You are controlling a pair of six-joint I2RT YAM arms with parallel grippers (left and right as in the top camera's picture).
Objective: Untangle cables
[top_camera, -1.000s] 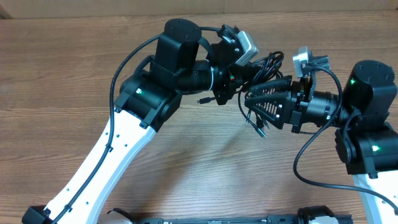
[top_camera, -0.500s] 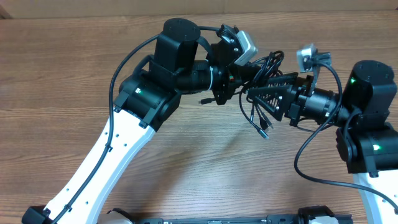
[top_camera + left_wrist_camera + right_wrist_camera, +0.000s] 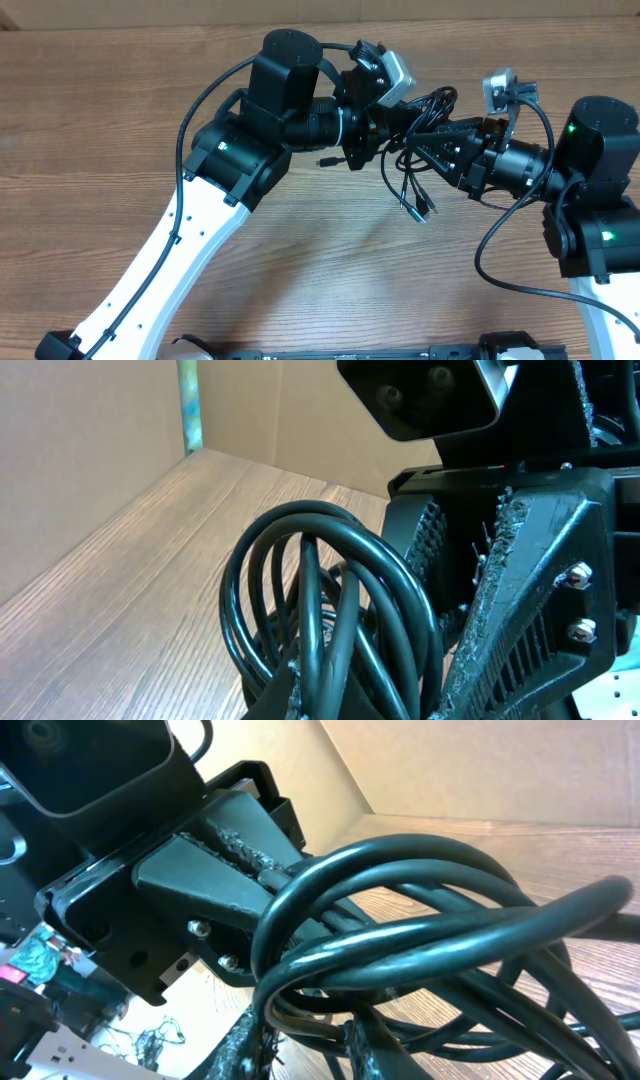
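Note:
The cables (image 3: 418, 118) are a tangled bundle of thin black cords held in the air by my left gripper, with loose plug ends (image 3: 420, 208) hanging down. My left gripper (image 3: 392, 125) is shut on the bundle from the left; its view shows looped cords (image 3: 330, 610) pinched between the fingers. My right gripper (image 3: 425, 140) is closing on the same bundle from the right; its view shows thick loops (image 3: 420, 930) running through its jaws (image 3: 320, 1040). The two grippers are almost touching.
The wooden table (image 3: 100, 120) lies below. A small black plug (image 3: 326, 161) shows under the left wrist. Thick black robot wires (image 3: 500, 270) loop off the right arm. The left arm's white link (image 3: 170, 260) crosses the front left.
My right gripper has moved slightly forward and closed further. The hanging plug ends have swung a little. The left arm has stayed put.

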